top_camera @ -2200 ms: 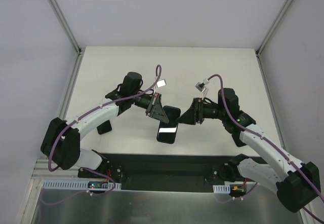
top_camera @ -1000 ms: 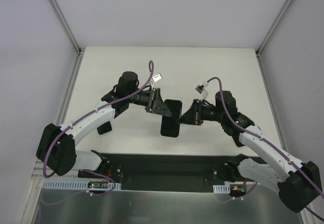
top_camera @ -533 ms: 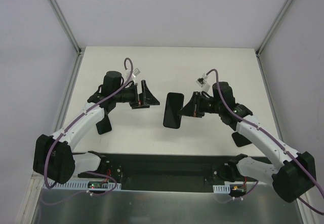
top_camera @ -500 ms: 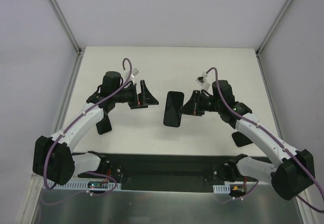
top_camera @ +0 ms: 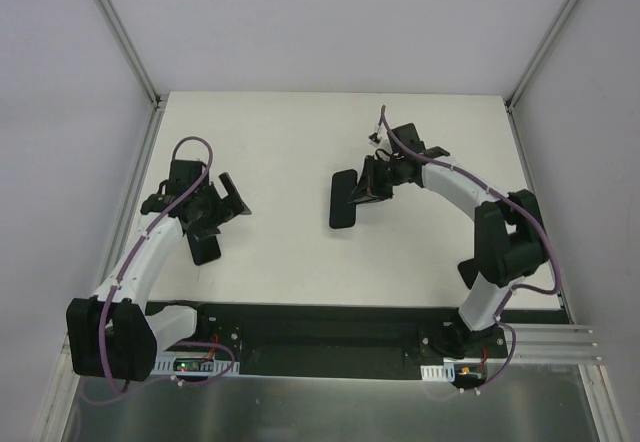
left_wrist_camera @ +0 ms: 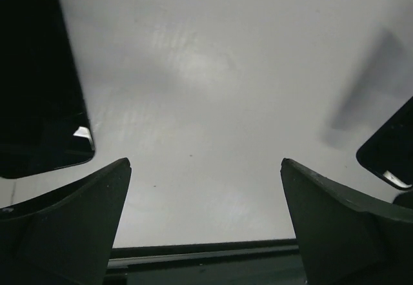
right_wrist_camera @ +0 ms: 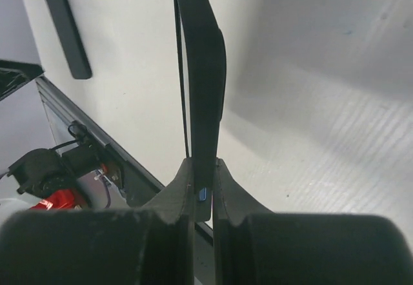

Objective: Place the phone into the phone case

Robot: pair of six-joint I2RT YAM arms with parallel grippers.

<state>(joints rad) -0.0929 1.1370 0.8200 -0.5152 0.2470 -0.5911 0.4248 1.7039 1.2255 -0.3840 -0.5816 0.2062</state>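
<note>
My right gripper [top_camera: 366,186] is shut on the long side edge of a thin black rounded slab, the phone case [top_camera: 345,199], held above the middle of the table. The right wrist view shows the phone case [right_wrist_camera: 205,59] edge-on, pinched in the right gripper [right_wrist_camera: 203,169]. A small blue patch between the fingers shows the phone [right_wrist_camera: 202,195] lying in the shell; the rest of the phone is hidden. My left gripper [top_camera: 232,200] is far off at the table's left side. In its own view the left gripper [left_wrist_camera: 204,162] is open wide with only bare table between the fingers.
A flat black pad [top_camera: 205,247] lies just below the left gripper and fills the left edge of the left wrist view as the pad [left_wrist_camera: 39,104]. A second black pad [top_camera: 470,272] lies near the right arm's base. White walls with metal rails enclose the table.
The left gripper opened, let go of the slab and pulled back to the left. The right gripper took hold and carried the slab farther from the near edge.
</note>
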